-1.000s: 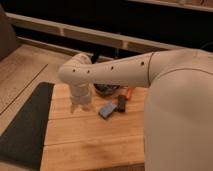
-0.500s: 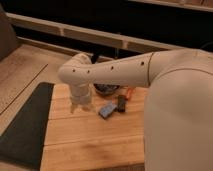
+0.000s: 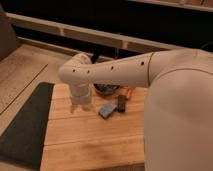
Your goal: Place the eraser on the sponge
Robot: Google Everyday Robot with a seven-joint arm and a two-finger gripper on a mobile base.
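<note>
Evidently nothing shifts: the dark rectangular eraser (image 3: 121,102) lies beside the flat blue sponge (image 3: 107,109), not atop it. The gripper (image 3: 80,105) hangs to their left; it is part open.

1 eraser (image 3: 121,103), 1 sponge (image 3: 107,109), 1 bowl (image 3: 106,90), 1 orange object (image 3: 129,93), 1 arm (image 3: 115,72), pincer in view below it

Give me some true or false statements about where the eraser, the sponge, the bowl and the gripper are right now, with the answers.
1. The eraser lies on top of the sponge. False: it lies on the wooden table beside the sponge.
2. The gripper hangs left of the sponge in the camera view. True.
3. The dark bowl sits nearer the camera than the sponge. False: it sits farther back, behind the sponge.
4. A small orange object lies close to the eraser. True.
</note>
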